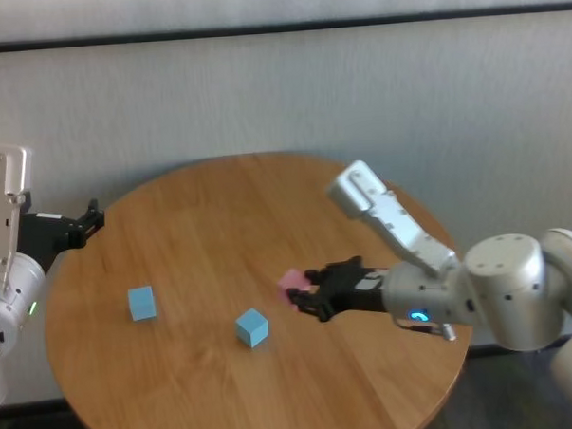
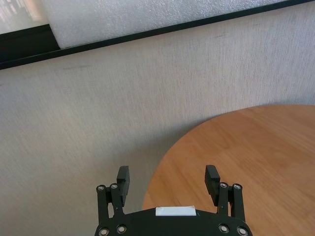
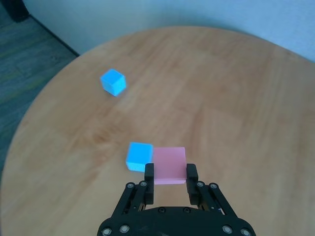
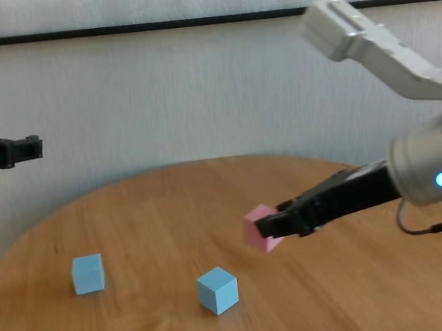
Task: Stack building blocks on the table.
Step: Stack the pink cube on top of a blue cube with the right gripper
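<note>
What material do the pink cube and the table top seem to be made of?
Pink cube, held in the right gripper: looks like foam or soft plastic; matte, even colour, no shine or grain. It could also be painted wood.
Table: looks like wood or wood-pattern laminate; warm brown, visible grain lines and a smooth, faintly glossy top.

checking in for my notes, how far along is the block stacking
Done: nothing stacked; both blue blocks sit apart on the table. In hand: the right hand holds the pink block above the table. Left: stacking all three. The left hand waits open at the table's edge.
</note>
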